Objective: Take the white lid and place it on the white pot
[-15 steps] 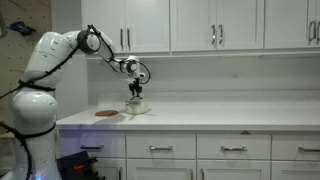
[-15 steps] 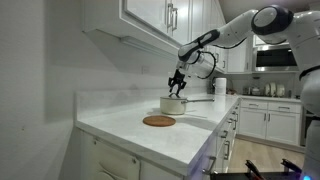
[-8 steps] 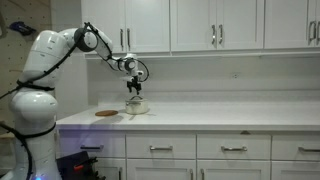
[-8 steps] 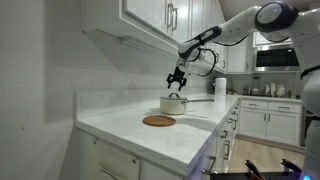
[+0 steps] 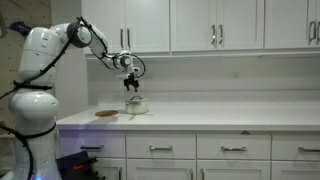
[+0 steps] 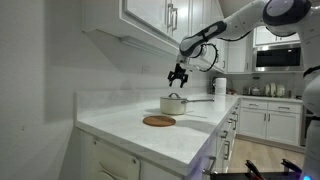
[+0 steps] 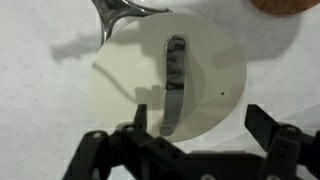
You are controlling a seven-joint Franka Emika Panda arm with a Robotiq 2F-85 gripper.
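Observation:
The white pot stands on the counter in both exterior views. The white lid sits on the pot, with a metal strap handle across its top. It also shows on the pot's rim in an exterior view. My gripper hangs in the air straight above the pot, apart from the lid, as both exterior views show. In the wrist view the gripper is open and empty, its two fingers spread over the lid.
A flat brownish round disc lies on the counter beside the pot, also seen in the exterior view and the wrist view. The pot's metal handle sticks out sideways. Upper cabinets hang above the counter.
My gripper has risen from just over the pot to well above it. The lid stays on the pot. The disc has not moved.

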